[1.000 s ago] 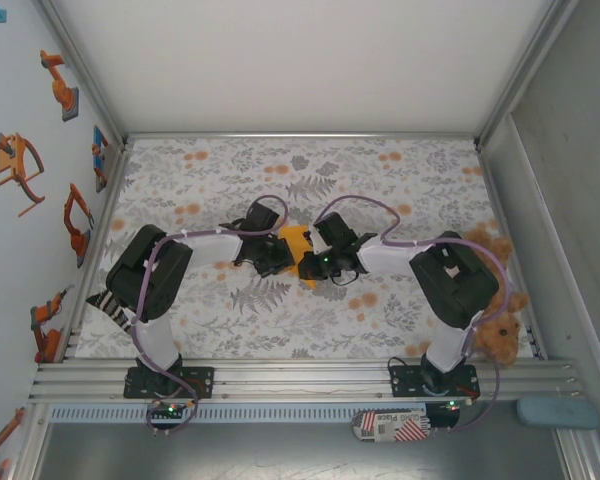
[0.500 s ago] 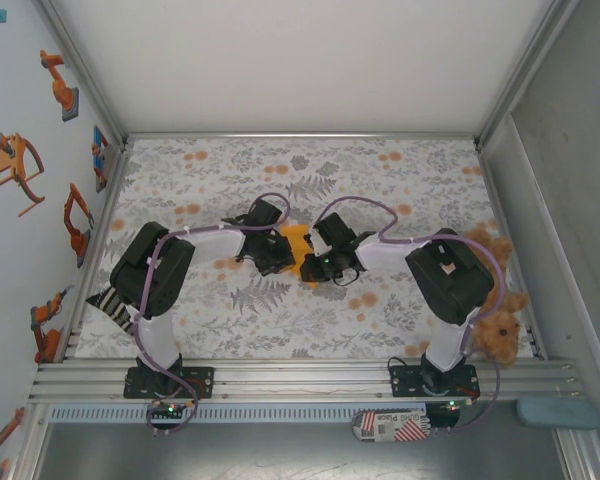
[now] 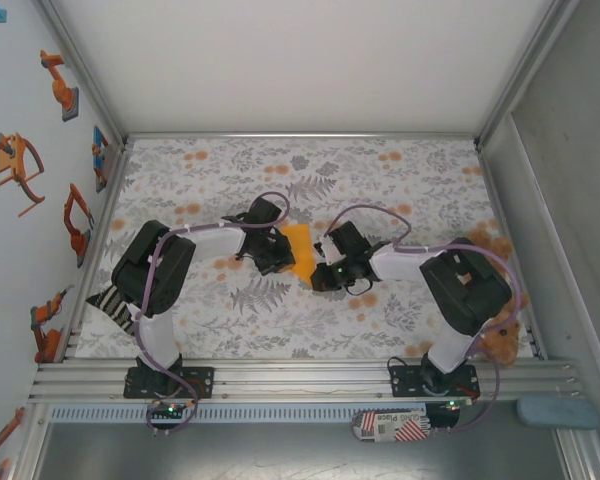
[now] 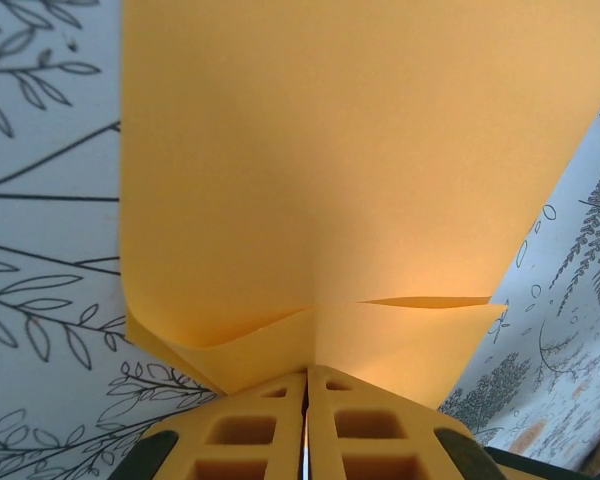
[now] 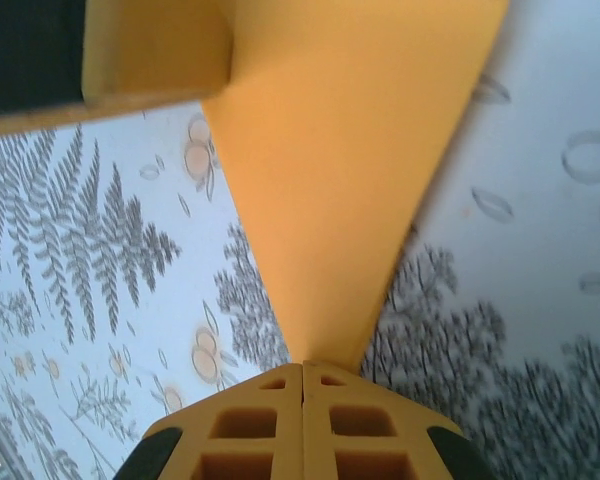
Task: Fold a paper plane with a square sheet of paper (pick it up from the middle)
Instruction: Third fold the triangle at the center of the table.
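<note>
**Both grippers clamped on the paper at mid-table**

You see both arms bent at the elbow with forearms turned inward, so the left gripper (image 3: 278, 252) and the right gripper (image 3: 325, 272) face each other over the middle of the flowered cloth (image 3: 400, 180), well clear of every edge. Each has its jaws pressed flat together on the orange-yellow paper (image 3: 300, 250), the left on its left side and the right on its near corner. The left wrist view adds two folded flaps (image 4: 410, 335) just ahead of the pads. The right wrist view gives you one narrowing panel and, at its far end, a yellow finger (image 5: 155, 50) of the left gripper. A plush teddy (image 3: 500, 335) lies by the right edge.
</note>
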### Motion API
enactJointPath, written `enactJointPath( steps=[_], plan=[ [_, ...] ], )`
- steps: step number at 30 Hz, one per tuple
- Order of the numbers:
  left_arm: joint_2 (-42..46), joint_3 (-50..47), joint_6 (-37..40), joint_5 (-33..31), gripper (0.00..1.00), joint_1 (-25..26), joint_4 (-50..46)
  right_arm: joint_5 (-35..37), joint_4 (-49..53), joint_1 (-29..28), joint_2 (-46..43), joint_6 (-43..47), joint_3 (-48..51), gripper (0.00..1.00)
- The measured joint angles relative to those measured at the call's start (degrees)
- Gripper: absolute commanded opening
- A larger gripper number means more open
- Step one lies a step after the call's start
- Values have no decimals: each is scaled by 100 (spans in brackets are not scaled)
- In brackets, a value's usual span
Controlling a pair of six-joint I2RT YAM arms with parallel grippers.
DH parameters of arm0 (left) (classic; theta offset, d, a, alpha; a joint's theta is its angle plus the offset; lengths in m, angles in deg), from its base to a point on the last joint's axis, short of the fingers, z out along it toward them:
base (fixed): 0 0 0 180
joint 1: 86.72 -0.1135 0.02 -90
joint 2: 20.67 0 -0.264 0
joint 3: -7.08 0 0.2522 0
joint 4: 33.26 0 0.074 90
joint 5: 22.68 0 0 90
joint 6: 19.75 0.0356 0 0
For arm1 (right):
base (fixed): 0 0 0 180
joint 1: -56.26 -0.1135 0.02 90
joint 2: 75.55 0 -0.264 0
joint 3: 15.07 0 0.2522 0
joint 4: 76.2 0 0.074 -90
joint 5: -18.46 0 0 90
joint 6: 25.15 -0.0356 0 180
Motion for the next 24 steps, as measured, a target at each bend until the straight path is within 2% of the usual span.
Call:
enactJointPath(
  steps=[5,11,24],
  plan=[
    [-11,20,22,42,8,-13,-22,37,247,20,-404,28,323,0],
    [-11,31,42,46,8,-15,-37,114,339,33,-767,20,175,0],
    [-4,72,66,55,9,-15,-74,136,2,35,538,-240,-861,0]
  ],
)
